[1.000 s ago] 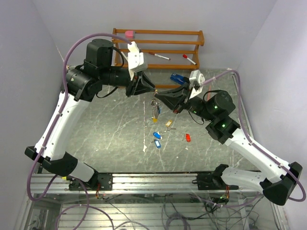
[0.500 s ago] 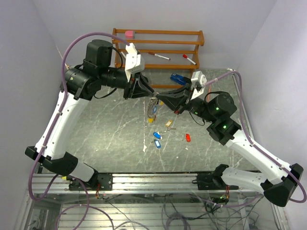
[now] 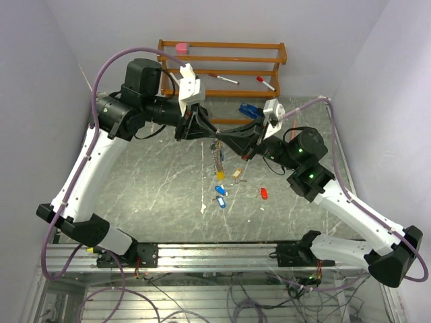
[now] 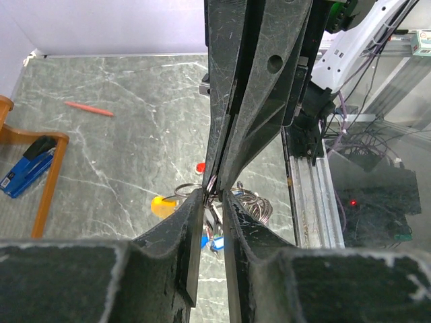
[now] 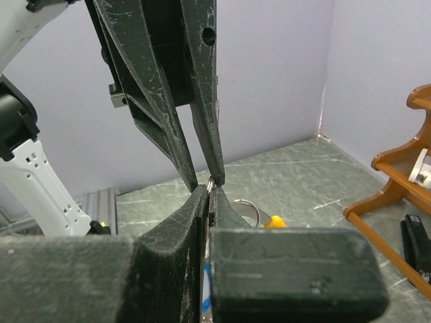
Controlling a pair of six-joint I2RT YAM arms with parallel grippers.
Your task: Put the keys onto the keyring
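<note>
My left gripper (image 3: 210,132) and right gripper (image 3: 223,138) meet tip to tip above the middle of the table. Only the right one is shut on the top of the thin metal keyring (image 3: 216,156), which hangs below them. A yellow-tagged key (image 3: 220,174) dangles from it. In the left wrist view my left gripper (image 4: 213,195) is slightly open around the wire, with the yellow tag (image 4: 163,205) beneath. In the right wrist view my right gripper (image 5: 209,188) pinches the same wire. Two blue keys (image 3: 220,196), a tan key (image 3: 237,173) and a red key (image 3: 264,193) lie loose on the table.
A wooden rack (image 3: 222,47) stands at the back with a pink block (image 3: 181,48) and two markers (image 3: 223,79) on it. A blue object (image 3: 248,110) lies by its foot. A small white scrap (image 3: 203,208) lies near the blue keys.
The left gripper has shifted slightly while the right one holds the ring. The keyring, tilted half a second ago, now hangs straight down. The loose keys have not moved.
</note>
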